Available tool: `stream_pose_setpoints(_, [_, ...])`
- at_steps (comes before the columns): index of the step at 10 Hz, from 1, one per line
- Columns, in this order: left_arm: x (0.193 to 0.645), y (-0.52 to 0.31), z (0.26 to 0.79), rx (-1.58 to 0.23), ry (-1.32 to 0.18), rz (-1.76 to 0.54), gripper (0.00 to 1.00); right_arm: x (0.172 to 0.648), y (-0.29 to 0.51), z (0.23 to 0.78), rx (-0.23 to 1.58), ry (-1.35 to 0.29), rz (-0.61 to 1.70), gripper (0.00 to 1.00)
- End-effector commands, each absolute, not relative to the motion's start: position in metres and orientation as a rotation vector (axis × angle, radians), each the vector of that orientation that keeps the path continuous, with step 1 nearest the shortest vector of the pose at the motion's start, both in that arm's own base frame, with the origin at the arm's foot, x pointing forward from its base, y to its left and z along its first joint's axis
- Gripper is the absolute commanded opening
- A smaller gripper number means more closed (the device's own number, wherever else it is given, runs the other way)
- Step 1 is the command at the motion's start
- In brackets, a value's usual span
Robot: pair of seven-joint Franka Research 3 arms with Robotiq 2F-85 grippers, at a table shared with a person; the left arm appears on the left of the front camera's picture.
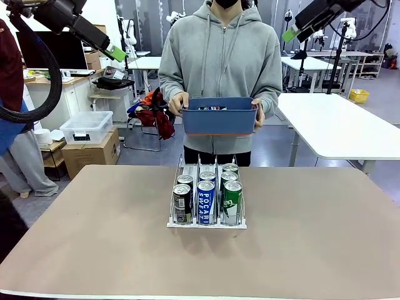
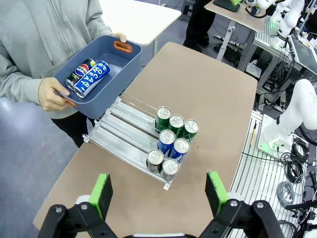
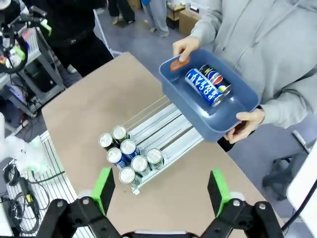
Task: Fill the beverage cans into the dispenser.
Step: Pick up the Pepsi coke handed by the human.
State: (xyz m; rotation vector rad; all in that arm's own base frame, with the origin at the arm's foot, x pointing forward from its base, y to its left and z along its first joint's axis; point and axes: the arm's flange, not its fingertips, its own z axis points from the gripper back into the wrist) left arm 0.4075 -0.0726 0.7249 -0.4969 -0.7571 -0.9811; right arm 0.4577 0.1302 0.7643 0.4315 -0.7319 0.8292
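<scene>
A brown rectangular worktop (image 1: 325, 237) carries a clear acrylic three-lane dispenser (image 1: 206, 223) with a white base, standing near its middle. From the front, seven slim metal cans stand upright in it. There are two black cans (image 1: 182, 203) in the left lane, two blue "POCARI SWEAT" cans (image 1: 205, 201) in the middle lane and three green cans (image 1: 232, 201) in the right lane. All are packed toward the robot's end. The wrist views look down on the silver can tops and on the bare stretch of each lane toward the person.

At the far side of the worktop a person in a grey hooded top (image 1: 219, 56) holds a blue rectangular plastic bin (image 1: 219, 122) level in both hands. From the front, a sliver of its contents peeks over the rim. The wrist views show two cans lying side by side inside it: a single blue "POCARI SWEAT" can (image 2: 92, 78) and a black Pepsi can (image 2: 80, 71). They also show an orange handle (image 2: 123, 46) at one end of the bin.

The left tool (image 2: 158, 191), black with green pads, hangs high above the worktop, spread wide and holding nothing. In the front view one of its green-padded fingers (image 1: 115, 53) shows at the top left. The right tool (image 3: 160, 186) is likewise spread wide and holding nothing, and its green tip sits at the front view's top right.
</scene>
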Motion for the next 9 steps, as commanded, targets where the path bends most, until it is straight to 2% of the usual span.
stream_pose_setpoints(1, [0.4068, -0.0722, 0.7236, -0.498, -0.755, -0.984, 1.00, 0.4641, 0.1258, 0.7739, 0.443, -0.729, 0.828, 1.00])
stream_pose_setpoints(9, [0.4068, -0.0722, 0.7236, -0.498, -0.755, -0.984, 1.00, 0.4612, 0.1253, 0.7701, 0.429, -0.740, 0.821, 1.00])
